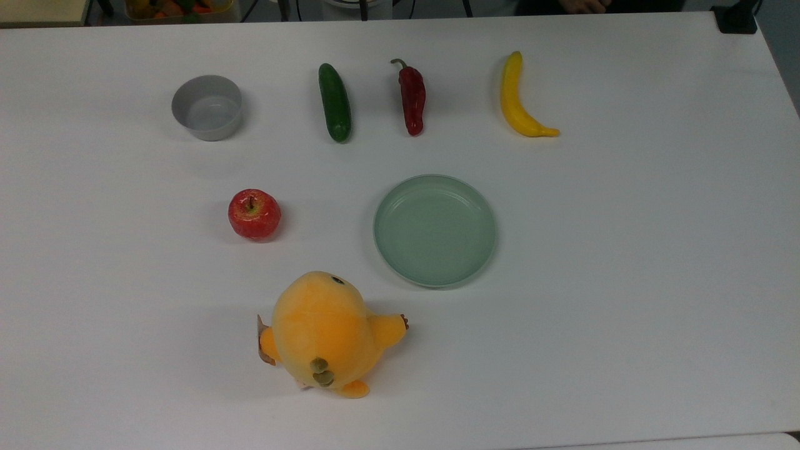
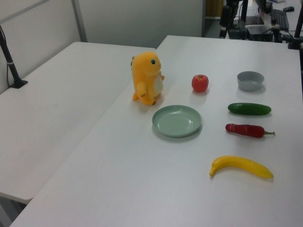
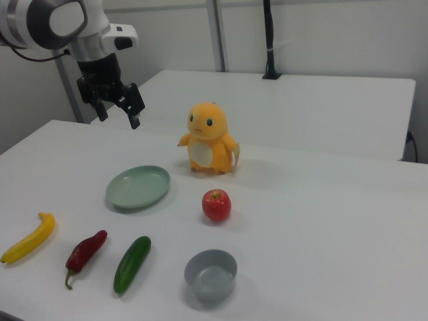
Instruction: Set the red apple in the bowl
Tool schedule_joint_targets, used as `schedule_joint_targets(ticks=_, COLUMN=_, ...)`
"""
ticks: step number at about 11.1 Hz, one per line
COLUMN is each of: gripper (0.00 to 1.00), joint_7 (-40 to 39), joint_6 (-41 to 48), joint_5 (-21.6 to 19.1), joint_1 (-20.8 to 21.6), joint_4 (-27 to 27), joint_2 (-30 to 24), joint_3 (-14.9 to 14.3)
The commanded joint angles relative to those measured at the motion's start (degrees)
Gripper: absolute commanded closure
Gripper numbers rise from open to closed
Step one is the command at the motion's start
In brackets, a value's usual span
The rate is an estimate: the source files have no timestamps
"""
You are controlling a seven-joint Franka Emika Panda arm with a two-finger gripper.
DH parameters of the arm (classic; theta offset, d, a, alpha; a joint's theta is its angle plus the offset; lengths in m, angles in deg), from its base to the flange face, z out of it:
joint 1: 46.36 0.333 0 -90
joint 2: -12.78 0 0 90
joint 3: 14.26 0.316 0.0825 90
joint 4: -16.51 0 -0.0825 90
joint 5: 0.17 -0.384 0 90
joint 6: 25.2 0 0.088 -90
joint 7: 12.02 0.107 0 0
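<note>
End effector (image 3: pixel 118 110) up in the air, fingers spread wide, holding nothing, above the bench (image 1: pixel 625 281) past the plate (image 3: pixel 138 186). Apple (image 1: pixel 254 214) upright on the bench, mid-bench, apart from the bowl (image 1: pixel 207 107), which sits empty near the far edge in the top view. Beside the bowl along that edge: cucumber (image 1: pixel 334 102), chili (image 1: pixel 412 100), banana (image 1: pixel 519 100). Plush toy (image 1: pixel 325 334) near the apple

No words, labels, brands, numbers or signs are showing legibly anywhere: nothing readable is appearing on the objects, the robot arm or the surroundings.
</note>
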Motion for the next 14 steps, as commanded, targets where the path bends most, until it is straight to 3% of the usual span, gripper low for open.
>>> schedule_joint_targets(ticks=1, gripper=0.00, joint_7=-0.36, joint_6=0.24, joint_5=-0.93, joint_1=0.16, joint_4=-1.40, joint_2=-1.24, joint_3=-0.14)
schedule_joint_targets(ticks=8, gripper=0.00, joint_7=-0.45, joint_6=-0.36, joint_5=-0.84, joint_1=-0.28, joint_4=-0.09, joint_2=0.86, joint_3=-0.75)
schedule_joint_targets(ticks=11, gripper=0.00, joint_7=-0.63, joint_6=-4.03, joint_5=-0.84, joint_1=-1.85, joint_4=4.74, joint_2=7.09, joint_3=-2.68)
schedule_joint_targets(ticks=14, gripper=0.00, joint_7=-0.63, joint_6=-11.50, joint_5=-0.15, joint_1=-2.39, joint_4=5.72, joint_2=13.24, joint_3=-3.30)
